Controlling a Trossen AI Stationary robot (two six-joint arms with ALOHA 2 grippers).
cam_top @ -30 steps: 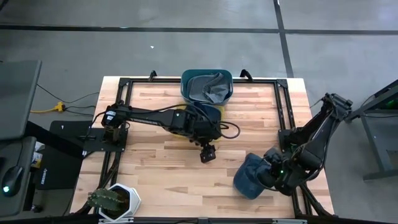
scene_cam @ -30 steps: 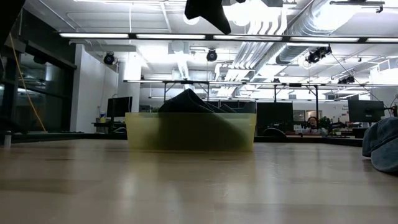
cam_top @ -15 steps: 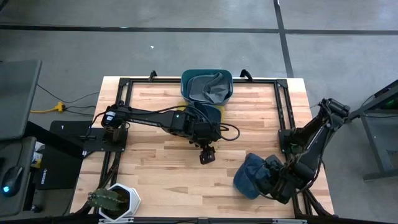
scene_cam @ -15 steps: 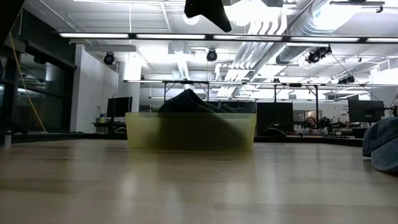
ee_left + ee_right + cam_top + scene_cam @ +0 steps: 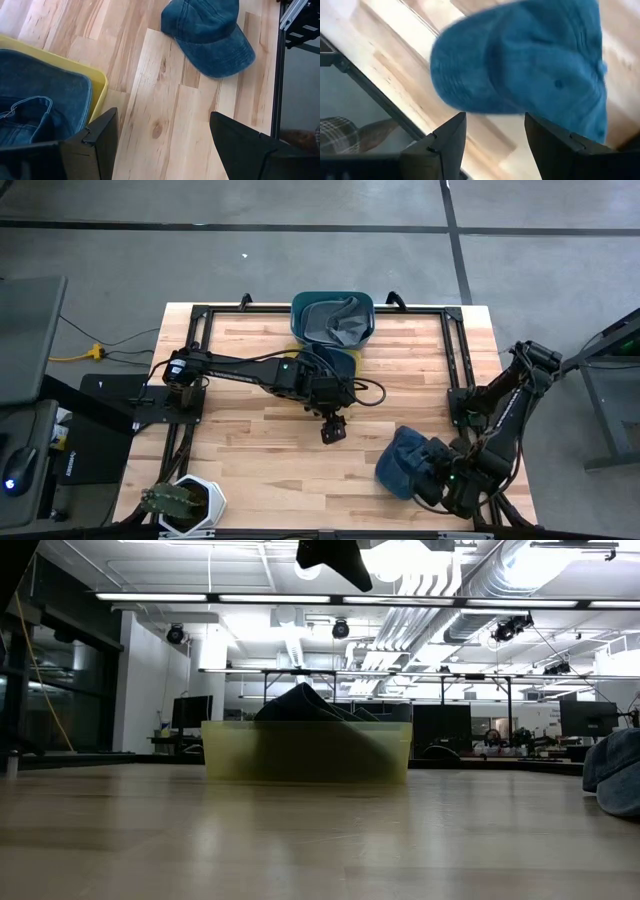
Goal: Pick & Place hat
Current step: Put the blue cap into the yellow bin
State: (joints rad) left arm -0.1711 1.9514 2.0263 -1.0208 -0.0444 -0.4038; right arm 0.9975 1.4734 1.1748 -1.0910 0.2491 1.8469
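A potted plant is seen at the near left corner of the wooden bench, well apart from the work. Further right, the left arm is stretched from its mount across the middle of the bench, its left pincer hung above bare wood with the fingers spread wide and nothing between them; in its wrist view a yellow bin of folded denim lies just beside it. Behind, at the far edge, a teal bin holding grey cloth is placed. Toward the near right corner the blue denim hat rests flat on the bench, crown up, its brim pointing away from the right arm's side as judged from the left wrist view. The hat is judged to be light, soft and easily crumpled, not fragile and not slippery; the crown would likely collapse under a pinch, so the stiffer brim or the crown's edge is thought the surer hold. Furthest right, the right arm is folded low from its mount at the bench's right edge, and the right pincer is poised just beside the hat, fingers parted fairly wide and empty, the cloth filling its wrist view.
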